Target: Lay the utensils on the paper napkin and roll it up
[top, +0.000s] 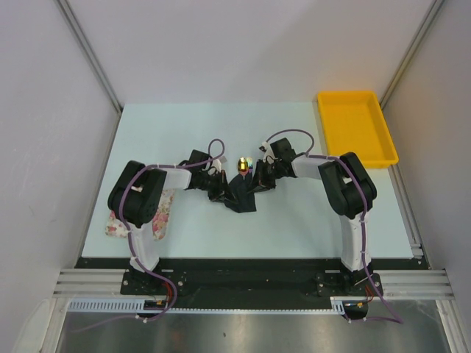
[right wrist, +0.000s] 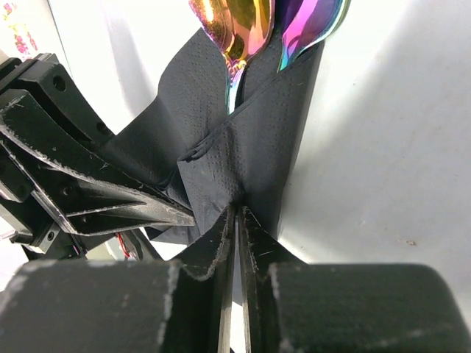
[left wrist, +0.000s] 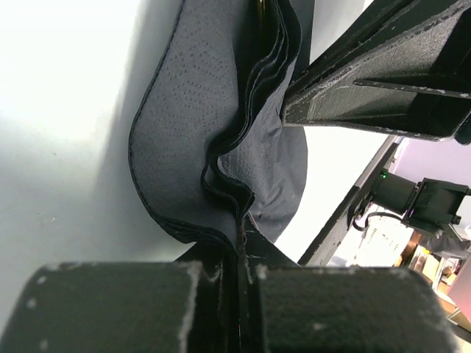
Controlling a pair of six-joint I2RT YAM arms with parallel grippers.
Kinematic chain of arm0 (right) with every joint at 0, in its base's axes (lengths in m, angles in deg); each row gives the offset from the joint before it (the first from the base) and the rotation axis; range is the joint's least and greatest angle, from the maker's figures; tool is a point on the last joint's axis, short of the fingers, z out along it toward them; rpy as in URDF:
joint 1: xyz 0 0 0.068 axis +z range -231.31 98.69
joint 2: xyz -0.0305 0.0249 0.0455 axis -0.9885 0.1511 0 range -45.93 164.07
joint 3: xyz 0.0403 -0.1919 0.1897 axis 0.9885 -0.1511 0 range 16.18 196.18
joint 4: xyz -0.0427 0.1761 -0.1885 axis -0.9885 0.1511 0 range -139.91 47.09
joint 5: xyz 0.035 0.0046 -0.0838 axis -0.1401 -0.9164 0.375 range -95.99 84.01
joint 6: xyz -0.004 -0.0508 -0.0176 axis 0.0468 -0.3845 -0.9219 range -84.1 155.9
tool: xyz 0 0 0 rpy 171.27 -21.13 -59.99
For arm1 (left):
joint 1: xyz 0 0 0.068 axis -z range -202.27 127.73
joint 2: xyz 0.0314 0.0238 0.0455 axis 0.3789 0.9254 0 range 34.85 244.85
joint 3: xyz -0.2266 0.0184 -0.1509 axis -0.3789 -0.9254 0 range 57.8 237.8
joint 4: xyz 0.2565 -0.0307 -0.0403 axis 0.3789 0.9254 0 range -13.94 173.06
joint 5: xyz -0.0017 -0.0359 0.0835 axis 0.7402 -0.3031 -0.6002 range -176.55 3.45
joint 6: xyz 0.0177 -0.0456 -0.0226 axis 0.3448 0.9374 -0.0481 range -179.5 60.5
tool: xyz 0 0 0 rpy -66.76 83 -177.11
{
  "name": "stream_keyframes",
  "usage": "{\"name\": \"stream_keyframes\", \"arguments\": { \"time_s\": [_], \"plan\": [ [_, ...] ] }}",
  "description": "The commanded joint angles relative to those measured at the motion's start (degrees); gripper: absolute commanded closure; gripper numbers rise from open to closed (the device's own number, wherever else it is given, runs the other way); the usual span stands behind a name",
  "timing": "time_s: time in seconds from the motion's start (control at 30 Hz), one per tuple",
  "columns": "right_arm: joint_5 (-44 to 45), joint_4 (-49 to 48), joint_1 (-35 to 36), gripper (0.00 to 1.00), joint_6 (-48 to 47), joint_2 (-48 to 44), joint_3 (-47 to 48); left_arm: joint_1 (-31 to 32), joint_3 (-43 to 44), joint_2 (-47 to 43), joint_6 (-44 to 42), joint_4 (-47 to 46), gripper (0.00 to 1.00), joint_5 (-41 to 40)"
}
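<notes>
I count two utensils (right wrist: 239, 29), with glossy iridescent rounded ends, in one black dimpled paper napkin (right wrist: 254, 154); left gripper (left wrist: 239, 232) and right gripper (right wrist: 237, 215) both pinch its folds.

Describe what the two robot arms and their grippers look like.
The left arm and right arm match: bulky black joint housings joined by white links, each with a thin purple cable looping along it. The left gripper and right gripper are black, with flat, tapering fingers whose edges are scuffed whitish. No markings are readable.
</notes>
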Motion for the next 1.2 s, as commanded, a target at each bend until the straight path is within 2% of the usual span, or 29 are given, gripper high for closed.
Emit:
{"name": "stream_keyframes", "arguments": {
  "time_s": [0.0,0.53,0.9,1.0,1.17],
  "plan": [
    [-1.25,1.05,0.22,0.91,-1.31,-3.11,0.13,-0.23,0.72,-1.21,-2.84,3.03,1.00,-2.33],
    [-3.18,-2.03,1.45,0.91,0.35,-3.03,-0.66,-1.02,1.51,-1.03,-5.21,5.31,1.00,-2.86],
    [1.12,-1.07,2.24,0.92,-0.35,2.51,1.18,-1.02,1.95,-1.21,-5.13,4.35,1.00,-1.19],
    [2.53,-0.10,2.33,0.93,-0.70,4.00,0.84,-1.02,1.34,-1.91,-3.81,1.89,0.96,2.22],
    [2.79,-0.09,2.51,0.95,0.09,5.67,0.40,-0.49,0.10,-3.58,0.85,-4.96,0.85,8.38]
  ]
}}
